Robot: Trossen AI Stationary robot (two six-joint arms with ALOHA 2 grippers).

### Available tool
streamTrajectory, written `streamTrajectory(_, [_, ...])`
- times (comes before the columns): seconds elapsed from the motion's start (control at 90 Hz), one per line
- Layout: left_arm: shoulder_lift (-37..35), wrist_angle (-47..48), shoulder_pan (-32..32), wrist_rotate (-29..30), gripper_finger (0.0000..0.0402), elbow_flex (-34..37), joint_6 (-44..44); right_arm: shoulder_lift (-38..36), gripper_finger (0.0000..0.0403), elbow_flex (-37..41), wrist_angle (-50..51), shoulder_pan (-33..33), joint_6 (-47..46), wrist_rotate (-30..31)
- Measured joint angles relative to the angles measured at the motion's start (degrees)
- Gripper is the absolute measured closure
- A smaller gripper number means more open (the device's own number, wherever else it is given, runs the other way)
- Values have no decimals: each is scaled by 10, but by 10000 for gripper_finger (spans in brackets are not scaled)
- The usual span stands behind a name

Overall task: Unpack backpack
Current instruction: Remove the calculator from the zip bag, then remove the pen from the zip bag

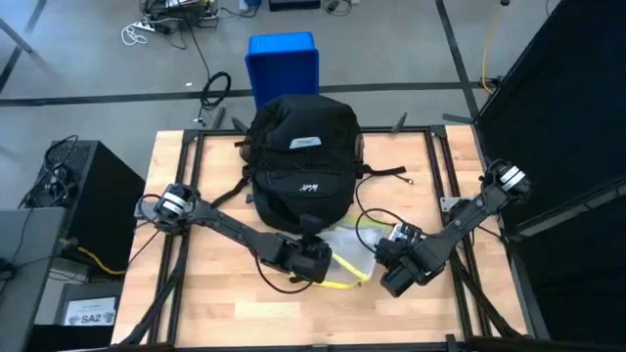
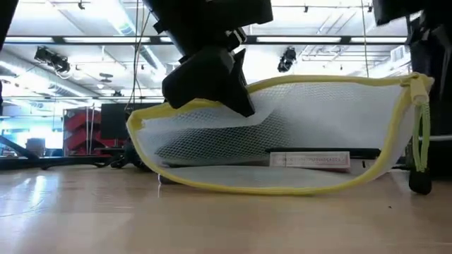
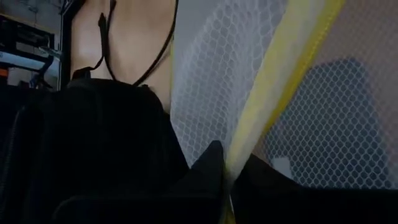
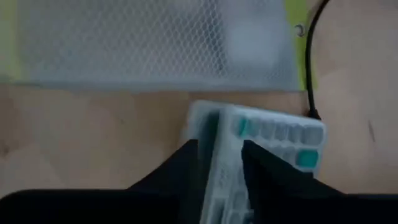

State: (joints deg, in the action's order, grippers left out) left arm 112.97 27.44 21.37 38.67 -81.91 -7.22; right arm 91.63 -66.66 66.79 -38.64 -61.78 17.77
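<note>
Lying flat, backpack [image 1: 301, 161] runs lengthwise toward the blue box [image 1: 283, 61].

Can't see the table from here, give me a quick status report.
Left gripper shut on mesh pouch edge. Right gripper open over small keypad. Backpack behind them, mid-table. Nothing blocking.

This is a robotics lab or industrial test hall. A light wooden table [image 1: 391, 303] crossed by black metal frame rails [image 1: 186, 196] stands on a grey concrete floor [image 1: 98, 59] marked with dark tape lines. At 11 o'clock loose white and black cables [image 1: 161, 24] lie on the floor; at 9 o'clock sits a black computer tower [image 1: 83, 186]. The low view looks into a high open hall with white ceiling trusses [image 2: 318, 21], hanging black spotlights [image 2: 49, 60] and red shelving [image 2: 81, 130].
</note>
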Motion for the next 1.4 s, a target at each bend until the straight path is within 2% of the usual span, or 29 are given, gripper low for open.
streamTrajectory(0.078, [0,-9,0,0,402,0,-2,0,279,-26,11,-2,0,10])
streamTrajectory(0.189, [0,-24,-2,0,402,0,-3,-1,275,-58,-22,-11,46,66])
streamTrajectory(0.344, [0,-44,-8,0,402,0,-14,0,284,-68,-201,-26,222,136])
streamTrajectory(0.478, [0,-63,-13,0,402,0,-16,15,297,-62,-383,-25,382,131])
streamTrajectory(0.6, [0,-92,-14,-12,402,0,-31,42,305,-62,-433,-14,442,126])
streamTrajectory(0.778, [0,-118,-14,-24,402,0,-42,102,311,-61,-421,22,439,126])
streamTrajectory(0.933, [0,-116,-14,-27,402,0,-38,142,291,-61,-385,50,418,128])
streamTrajectory(1.078, [-1,-114,-14,-30,402,0,-30,143,262,-61,-281,63,340,131])
streamTrajectory(1.178, [-1,-117,-10,-40,402,0,-32,142,246,-61,-217,64,279,170])
streamTrajectory(1.4, [-1,-130,-6,-53,402,0,-30,141,233,-61,-72,60,152,191])
